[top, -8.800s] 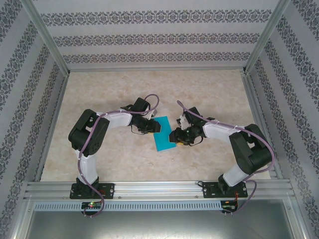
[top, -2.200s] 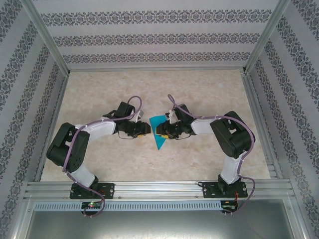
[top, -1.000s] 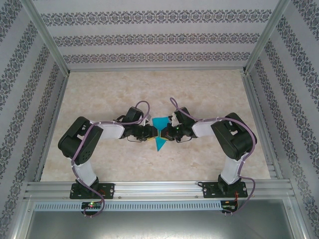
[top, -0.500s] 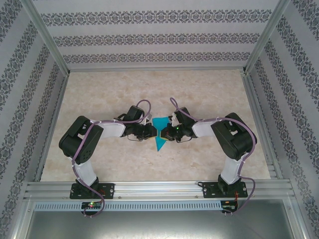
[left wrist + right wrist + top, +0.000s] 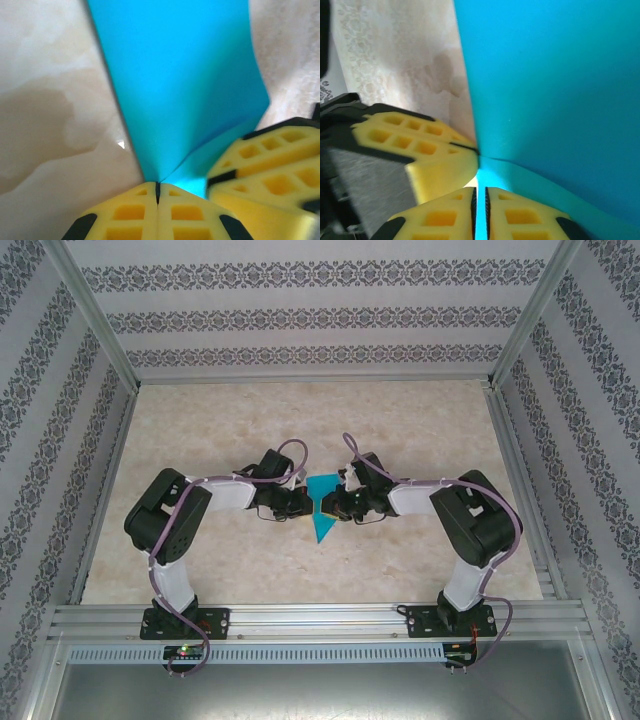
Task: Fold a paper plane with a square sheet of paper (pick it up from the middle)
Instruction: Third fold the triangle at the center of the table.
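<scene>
The teal-blue sheet of paper [image 5: 320, 508] is held just above the tabletop at the centre, bent into two pointed flaps that meet at a narrow waist. My left gripper [image 5: 305, 505] is shut on that waist from the left, and my right gripper [image 5: 336, 506] is starting to open at it from the right, tips almost touching. In the left wrist view the paper [image 5: 180, 75] fans out from my shut left gripper [image 5: 158, 190], with the right gripper's yellow fingers [image 5: 265, 165] beside it. In the right wrist view the paper [image 5: 555, 75] runs down into my right gripper [image 5: 480, 200], next to the left gripper's fingers [image 5: 420, 150].
The marbled beige tabletop [image 5: 400, 430] lies open all round the two arms. Patterned walls and aluminium frame rails [image 5: 300, 620] close in the workspace on every side.
Several seconds ago the paper was a wider sheet between the grippers; now it is pinched narrow at its middle. Over the last second both grippers stay together and the arms' elbows shift slightly right.
</scene>
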`<action>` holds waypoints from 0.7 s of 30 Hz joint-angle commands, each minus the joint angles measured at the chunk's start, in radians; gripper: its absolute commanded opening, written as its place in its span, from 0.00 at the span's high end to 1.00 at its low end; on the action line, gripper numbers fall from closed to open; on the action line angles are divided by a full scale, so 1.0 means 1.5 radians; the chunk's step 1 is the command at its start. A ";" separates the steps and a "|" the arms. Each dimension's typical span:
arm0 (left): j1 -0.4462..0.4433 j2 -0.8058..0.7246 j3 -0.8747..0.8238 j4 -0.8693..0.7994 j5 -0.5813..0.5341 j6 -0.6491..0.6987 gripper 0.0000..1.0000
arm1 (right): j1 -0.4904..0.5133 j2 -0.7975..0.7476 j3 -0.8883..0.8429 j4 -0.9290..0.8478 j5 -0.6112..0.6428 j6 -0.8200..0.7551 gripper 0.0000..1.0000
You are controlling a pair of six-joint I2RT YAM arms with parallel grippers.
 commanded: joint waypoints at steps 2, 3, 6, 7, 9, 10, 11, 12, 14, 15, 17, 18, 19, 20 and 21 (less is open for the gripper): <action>-0.008 0.017 0.026 -0.045 -0.024 0.036 0.99 | -0.012 -0.034 0.000 -0.027 -0.005 -0.027 0.81; -0.008 0.020 0.029 -0.045 -0.024 0.036 0.99 | -0.013 -0.038 -0.001 -0.033 -0.003 -0.030 0.81; -0.008 0.025 0.037 -0.046 -0.020 0.039 0.98 | -0.019 -0.046 0.001 -0.053 0.002 -0.044 0.80; -0.008 0.028 0.040 -0.047 -0.020 0.039 0.98 | -0.021 -0.049 0.001 -0.060 0.005 -0.049 0.79; -0.008 0.032 0.044 -0.047 -0.019 0.041 0.98 | -0.023 -0.053 0.005 -0.079 0.012 -0.059 0.79; -0.008 0.034 0.047 -0.047 -0.017 0.041 0.98 | -0.023 -0.053 0.008 -0.089 0.017 -0.067 0.79; -0.008 0.035 0.048 -0.045 -0.016 0.041 0.98 | -0.024 -0.053 0.012 -0.103 0.024 -0.075 0.79; -0.009 0.036 0.049 -0.046 -0.014 0.041 0.98 | -0.024 -0.053 0.015 -0.113 0.033 -0.083 0.79; -0.008 0.036 0.051 -0.045 -0.012 0.041 0.98 | -0.024 -0.051 0.019 -0.142 0.053 -0.101 0.79; -0.008 0.036 0.051 -0.045 -0.010 0.041 0.97 | -0.024 -0.052 0.021 -0.151 0.060 -0.106 0.79; -0.009 0.036 0.054 -0.043 -0.007 0.041 0.97 | -0.025 -0.049 0.023 -0.161 0.071 -0.116 0.79; -0.008 0.037 0.055 -0.044 -0.005 0.041 0.97 | -0.026 -0.047 0.025 -0.166 0.076 -0.121 0.79; -0.008 0.037 0.055 -0.043 -0.004 0.040 0.97 | -0.026 -0.045 0.025 -0.169 0.080 -0.124 0.79; -0.009 0.037 0.057 -0.042 -0.001 0.039 0.97 | -0.027 -0.042 0.026 -0.169 0.080 -0.125 0.79; -0.009 0.037 0.058 -0.041 0.001 0.038 0.97 | -0.026 -0.039 0.026 -0.169 0.081 -0.126 0.79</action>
